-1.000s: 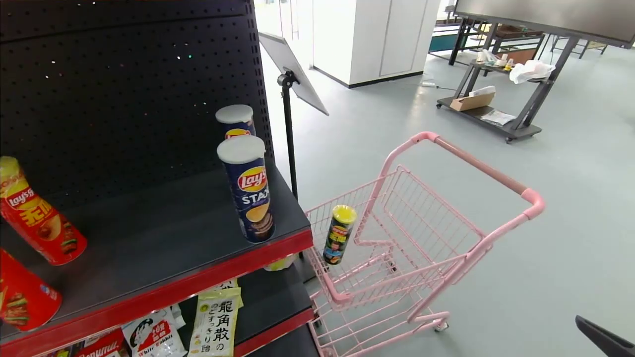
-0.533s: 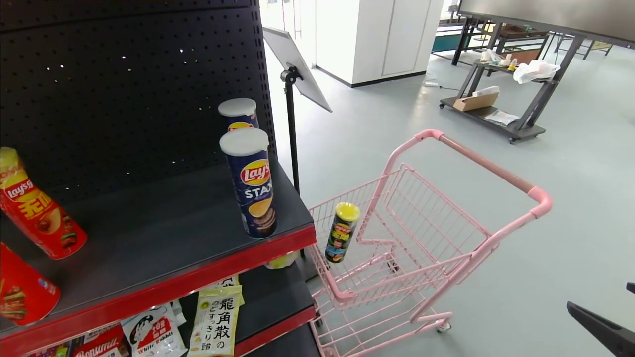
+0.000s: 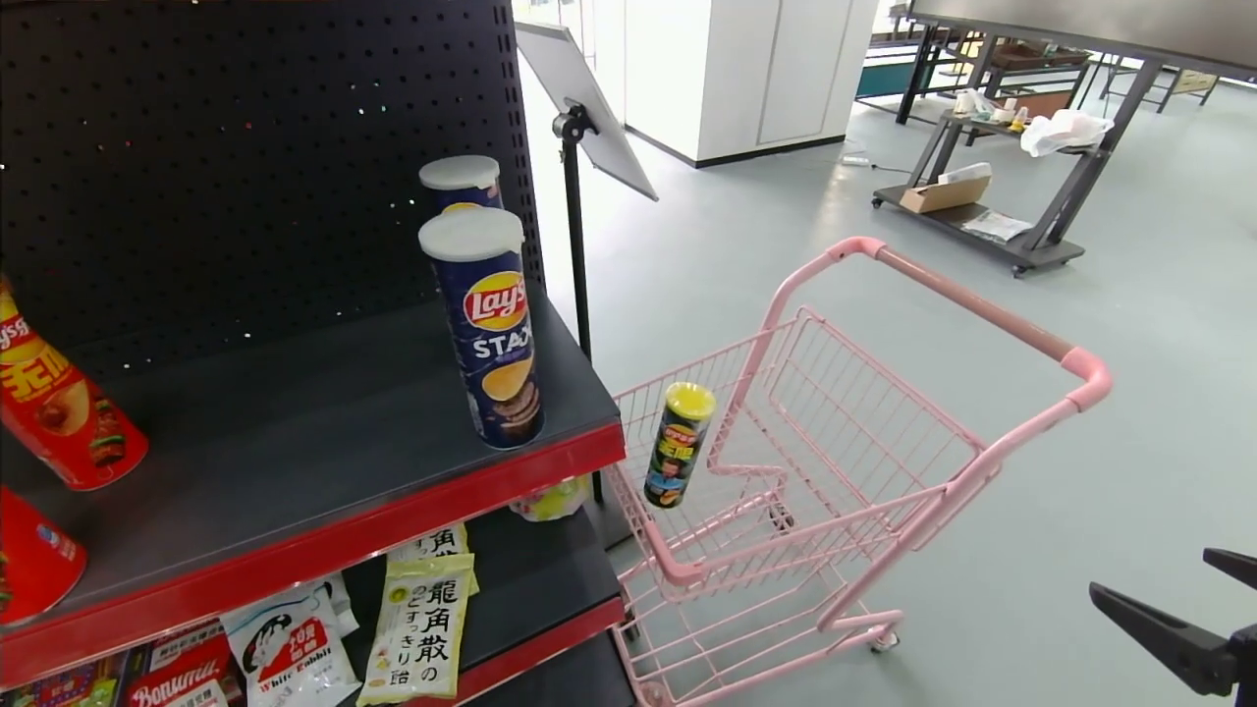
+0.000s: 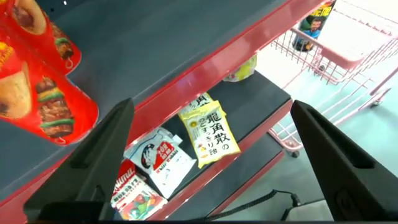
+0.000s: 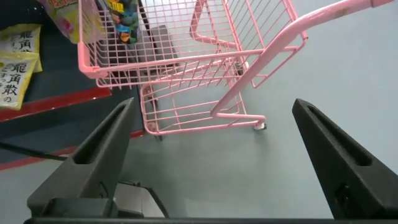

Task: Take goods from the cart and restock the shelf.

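My right gripper (image 3: 1151,579) hangs at 4 o'clock, jaws spread wide, beside the pink cart (image 3: 982,334). My left gripper (image 4: 211,106), jaws equally wide, hovers off the shelf (image 4: 155,37) front. The yellow-lidded chip can (image 3: 676,444) stands at the cart's 9 o'clock side.

The shelf (image 3: 324,462) carries a front blue can (image 3: 486,329) upright at the right end of its upper board, a rear blue can (image 3: 460,184) close behind it, and red cans (image 3: 54,403) at the left end. Snack packets (image 3: 422,628) lie flat on the lower board (image 3: 550,570). The pink cart (image 3: 967,314) stands on the grey floor (image 3: 1080,442) just beside the shelf, with a yellow-lidded can (image 3: 676,444) upright in its basket.
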Motion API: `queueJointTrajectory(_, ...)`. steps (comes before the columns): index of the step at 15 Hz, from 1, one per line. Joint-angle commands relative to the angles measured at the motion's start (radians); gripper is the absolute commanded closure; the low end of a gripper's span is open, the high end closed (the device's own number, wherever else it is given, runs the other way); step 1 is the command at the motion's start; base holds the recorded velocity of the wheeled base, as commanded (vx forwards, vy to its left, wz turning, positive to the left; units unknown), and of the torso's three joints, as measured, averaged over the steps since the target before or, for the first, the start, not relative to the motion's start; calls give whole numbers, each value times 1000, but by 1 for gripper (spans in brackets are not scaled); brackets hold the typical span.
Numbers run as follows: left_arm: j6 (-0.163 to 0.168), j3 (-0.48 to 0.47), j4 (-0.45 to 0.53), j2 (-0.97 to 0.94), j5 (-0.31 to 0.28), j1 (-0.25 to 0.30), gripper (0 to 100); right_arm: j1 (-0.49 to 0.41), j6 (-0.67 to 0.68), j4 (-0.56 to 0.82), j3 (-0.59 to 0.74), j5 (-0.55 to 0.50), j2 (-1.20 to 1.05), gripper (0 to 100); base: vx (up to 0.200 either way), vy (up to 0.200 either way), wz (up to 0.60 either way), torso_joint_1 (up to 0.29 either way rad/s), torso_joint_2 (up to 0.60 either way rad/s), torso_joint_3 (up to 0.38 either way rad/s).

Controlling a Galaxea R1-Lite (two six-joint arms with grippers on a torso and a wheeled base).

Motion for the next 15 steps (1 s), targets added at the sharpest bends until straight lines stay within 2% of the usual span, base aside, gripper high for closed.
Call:
queueJointTrajectory(1,5,4,-1,-8,0,0,0,1,-1,1,1,1,22,0,0,0,0,-144,354,203)
queueJointTrajectory(7,13,25,1,-26,0,0,0,5,-2,-14,-11,2,82,0,0,0,0,-152,374,224)
queueJointTrajectory(11,14,31,1,-28,2,0,0,7,-4,-121,-10,4,190,0,0,0,0,-194,487,300)
queueJointTrajectory(14,43,57,1,-46,6,0,0,25,-34,-137,-62,4,302,0,0,0,0,-160,445,271)
queueJointTrajectory(15,62,77,1,-68,6,0,0,68,-30,-160,-86,7,361,0,0,0,0,-56,159,95)
